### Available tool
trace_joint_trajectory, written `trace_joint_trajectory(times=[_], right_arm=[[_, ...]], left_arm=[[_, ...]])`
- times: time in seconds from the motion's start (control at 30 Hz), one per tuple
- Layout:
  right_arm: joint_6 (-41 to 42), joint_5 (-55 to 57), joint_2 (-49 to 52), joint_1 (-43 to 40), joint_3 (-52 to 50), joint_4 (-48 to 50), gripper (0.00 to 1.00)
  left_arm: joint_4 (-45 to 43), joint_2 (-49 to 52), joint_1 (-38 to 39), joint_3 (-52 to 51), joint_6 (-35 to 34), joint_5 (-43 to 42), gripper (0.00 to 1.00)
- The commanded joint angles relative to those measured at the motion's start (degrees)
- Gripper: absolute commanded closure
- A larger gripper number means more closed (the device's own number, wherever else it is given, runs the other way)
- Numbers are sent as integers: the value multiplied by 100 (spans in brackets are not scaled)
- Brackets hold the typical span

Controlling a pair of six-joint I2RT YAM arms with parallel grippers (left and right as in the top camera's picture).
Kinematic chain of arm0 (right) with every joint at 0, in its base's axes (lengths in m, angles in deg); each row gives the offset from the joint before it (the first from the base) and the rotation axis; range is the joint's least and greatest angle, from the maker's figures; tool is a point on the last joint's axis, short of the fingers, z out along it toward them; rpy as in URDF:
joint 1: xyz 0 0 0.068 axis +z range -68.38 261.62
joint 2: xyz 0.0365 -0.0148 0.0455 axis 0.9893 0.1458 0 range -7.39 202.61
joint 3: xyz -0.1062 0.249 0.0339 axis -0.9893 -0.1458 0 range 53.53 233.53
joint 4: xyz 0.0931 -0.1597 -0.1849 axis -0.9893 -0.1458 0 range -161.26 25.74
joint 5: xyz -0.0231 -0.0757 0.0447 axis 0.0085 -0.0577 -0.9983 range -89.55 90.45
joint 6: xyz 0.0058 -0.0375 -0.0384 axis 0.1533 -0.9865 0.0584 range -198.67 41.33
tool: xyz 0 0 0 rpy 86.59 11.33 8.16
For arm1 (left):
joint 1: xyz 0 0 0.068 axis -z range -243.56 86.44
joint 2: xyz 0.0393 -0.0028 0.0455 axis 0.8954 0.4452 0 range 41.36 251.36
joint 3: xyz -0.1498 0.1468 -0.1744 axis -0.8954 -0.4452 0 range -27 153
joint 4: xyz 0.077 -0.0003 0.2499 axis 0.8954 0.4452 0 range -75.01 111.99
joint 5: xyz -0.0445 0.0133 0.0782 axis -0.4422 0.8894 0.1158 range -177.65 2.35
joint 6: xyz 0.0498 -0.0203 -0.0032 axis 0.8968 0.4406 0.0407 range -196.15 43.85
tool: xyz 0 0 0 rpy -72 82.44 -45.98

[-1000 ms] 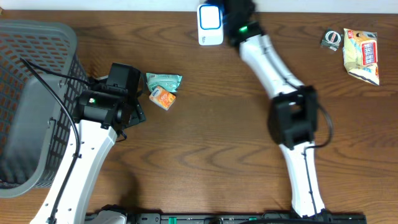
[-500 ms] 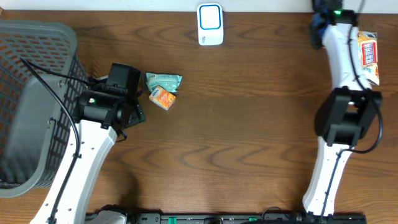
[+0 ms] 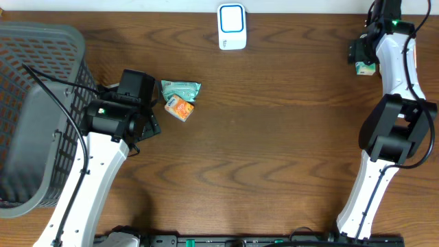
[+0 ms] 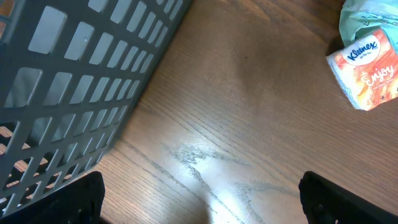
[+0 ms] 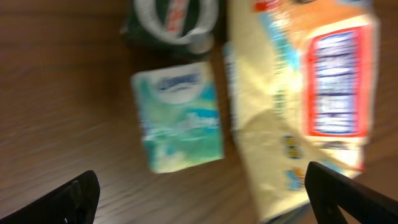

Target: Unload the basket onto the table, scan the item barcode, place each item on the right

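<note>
Teal-and-white soft tissue pack [image 5: 180, 118] lies under my right gripper [image 5: 208, 199], jaws spread wide, holding nothing; left gripper [image 4: 205, 199] likewise.

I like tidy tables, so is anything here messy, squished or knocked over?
Nothing looks spilled or broken. The one untidy spot is by the left arm: the green packet looks crumpled, and the orange Kleenex pack lies crooked right beside it.

Right wrist view is blurred; glare patches the table [image 4: 208, 183] in the left one.
</note>
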Motion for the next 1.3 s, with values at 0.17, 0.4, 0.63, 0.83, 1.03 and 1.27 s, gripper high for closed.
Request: trace_joint_trajectory(times=[0.17,0.4,0.63,0.83,1.03,1.27], right_arm=[[168,-658,-254,310,-35,22,1],[170,-3303,-807,780,-33,-83,22],[170,-6002,-739,1443,-63,-295,31],[168,-6030,-538,2527,-269,-463,42],[245,-5587,-243,3589,-315,-269,53],[1502,-3698,-146,4599,-317,57,80]], left_arm=[[15,-31,-31,20,-28,74,2],[15,-31,-31,20,-31,74,3],[15,-31,-31,20,-31,74,2],[15,-31,-31,20,-31,74,3],[15,-31,-31,20,-31,74,2],[15,-31,-31,20,-31,74,2]])
